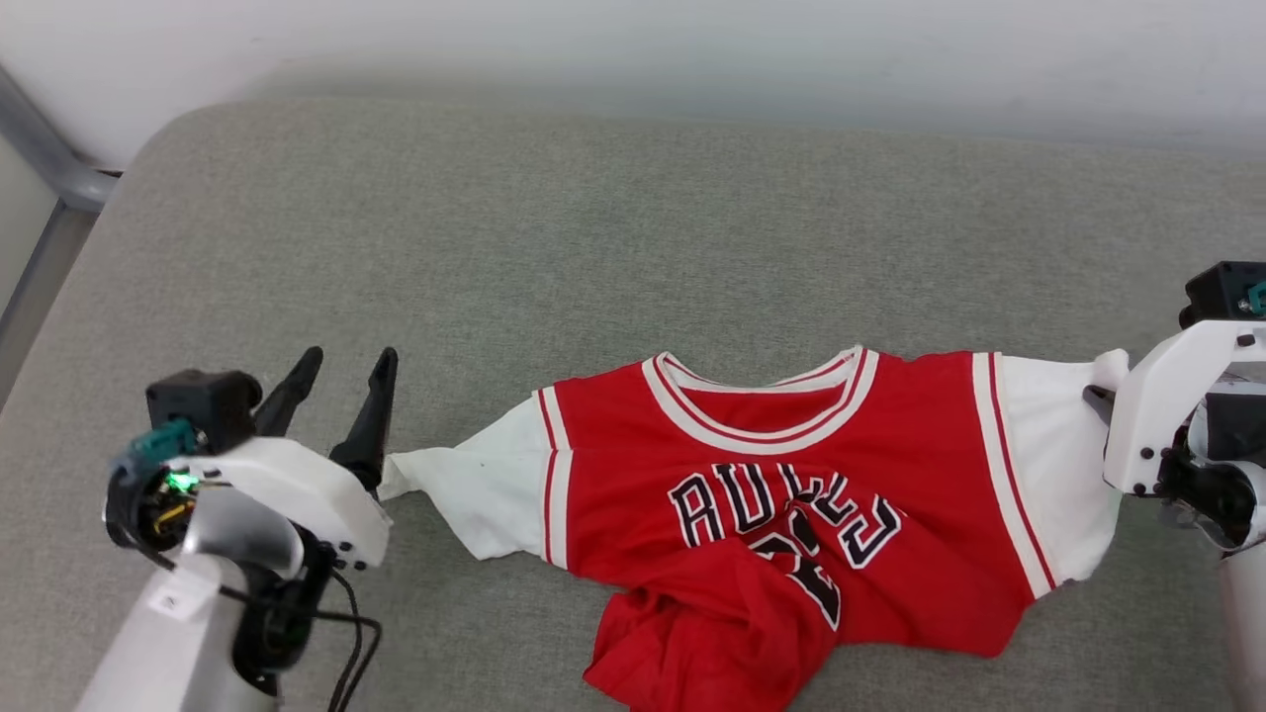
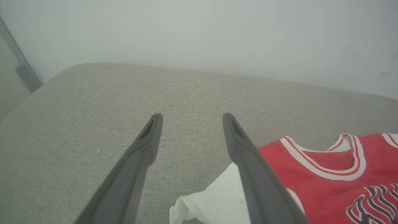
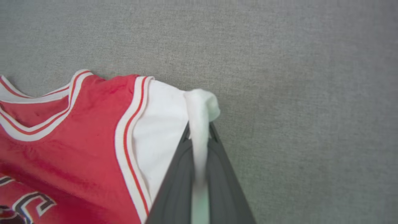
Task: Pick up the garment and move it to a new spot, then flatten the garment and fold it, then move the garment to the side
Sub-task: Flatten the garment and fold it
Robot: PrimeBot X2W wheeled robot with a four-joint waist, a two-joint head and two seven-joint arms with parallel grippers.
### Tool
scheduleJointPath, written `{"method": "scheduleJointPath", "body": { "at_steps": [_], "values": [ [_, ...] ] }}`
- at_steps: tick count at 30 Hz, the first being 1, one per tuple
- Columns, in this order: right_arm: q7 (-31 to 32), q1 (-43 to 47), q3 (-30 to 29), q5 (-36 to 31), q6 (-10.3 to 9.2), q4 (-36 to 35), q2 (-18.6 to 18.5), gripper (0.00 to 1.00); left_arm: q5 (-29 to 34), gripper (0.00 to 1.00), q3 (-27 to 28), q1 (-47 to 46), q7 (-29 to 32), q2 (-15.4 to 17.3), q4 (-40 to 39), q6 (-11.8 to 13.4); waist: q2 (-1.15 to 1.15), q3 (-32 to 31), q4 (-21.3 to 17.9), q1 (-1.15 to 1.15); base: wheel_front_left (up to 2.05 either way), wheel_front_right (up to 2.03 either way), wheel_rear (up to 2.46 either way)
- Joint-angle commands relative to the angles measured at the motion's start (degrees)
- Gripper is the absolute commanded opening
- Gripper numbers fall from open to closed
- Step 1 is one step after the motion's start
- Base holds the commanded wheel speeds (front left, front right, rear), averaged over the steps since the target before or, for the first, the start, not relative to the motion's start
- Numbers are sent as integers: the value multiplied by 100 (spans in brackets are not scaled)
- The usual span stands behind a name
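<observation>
R tool tight on garment sleeve; L tool spread (low, tips fwd)

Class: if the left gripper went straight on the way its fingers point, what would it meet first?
Probably the bare grey cushion ahead of the open left gripper; the garment lies off to its right. Depth is unclear.

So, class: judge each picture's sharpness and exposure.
Head view: even light, red jersey-style shirt with white sleeves crisp. Left wrist view: milky, low-contrast; dark fingers of the left gripper soft-edged. Right wrist view: grey woven surface sharp; sleeve pinched in right gripper blurred, bleached near the lens.
</observation>
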Motion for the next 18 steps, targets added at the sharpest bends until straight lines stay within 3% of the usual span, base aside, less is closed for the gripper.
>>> {"method": "scheduleJointPath", "body": {
  "at_steps": [1, 8, 9, 18],
  "values": [
    [-21, 147, -2, -12, -2, -164, 60, 0, -145, 100, 38, -137, 378, 127, 54, -60, 0, -46, -141, 0, 0, 0, 0],
    [56, 420, 74, -28, -2, -928, 262, 0, -935, 100, 38, -561, 2347, 661, 561, -336, 0, 15, -531, 0, 0, 0, 0],
    [68, 521, 119, -46, -2, -1170, 340, 0, -1240, 100, 40, -612, 3000, 811, 760, -378, 0, 68, -679, 0, 0, 0, 0],
    [80, 666, 128, -13, -2, -1474, 515, 0, -1520, 100, -181, -671, 3761, 788, 1439, -445, 0, 269, -875, 0, 0, 0, 0]
  ]
}}
